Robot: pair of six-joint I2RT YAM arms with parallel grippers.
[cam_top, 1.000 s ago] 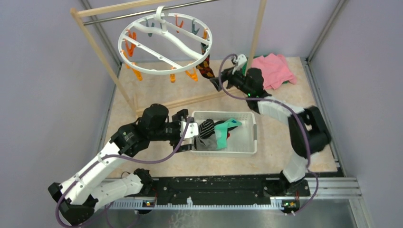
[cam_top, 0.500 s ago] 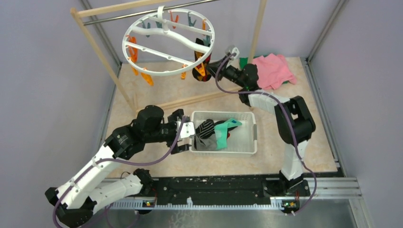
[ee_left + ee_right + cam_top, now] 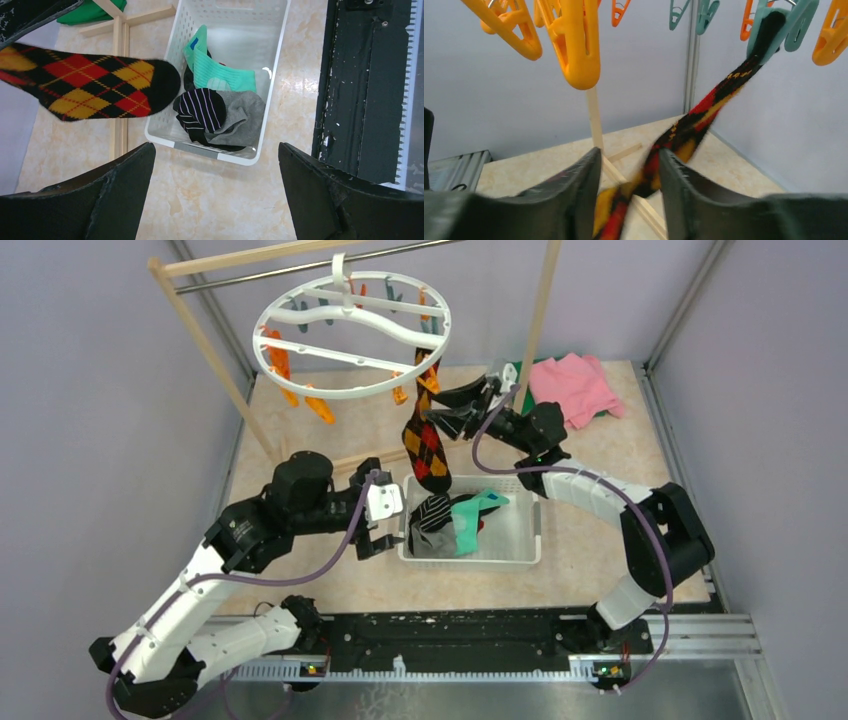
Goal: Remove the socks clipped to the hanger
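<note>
The white ring hanger (image 3: 350,335) hangs from the rack's rod, with orange and teal clips around it. One red-black-orange argyle sock (image 3: 428,445) is held at its top by a teal clip (image 3: 774,30) and dangles over the basket's far edge. My right gripper (image 3: 448,410) is just right of this sock. In the right wrist view its fingers (image 3: 630,155) stand apart and the blurred sock (image 3: 694,120) runs across the gap, not pinched. My left gripper (image 3: 385,518) is wide open and empty beside the basket's left end. Striped (image 3: 202,110), grey (image 3: 245,112) and teal (image 3: 215,75) socks lie in the basket.
The white slotted basket (image 3: 530,525) sits mid-table. The wooden rack's post (image 3: 215,360) and floor bars (image 3: 120,75) stand behind it. A pink cloth (image 3: 575,385) and a green cloth (image 3: 90,11) lie at the back right. Grey walls enclose the table.
The hanger has swung and turned. The argyle sock, bunched at my right gripper before, now hangs full length. The right gripper shut, then parted again and is now higher. The left arm rose slightly.
</note>
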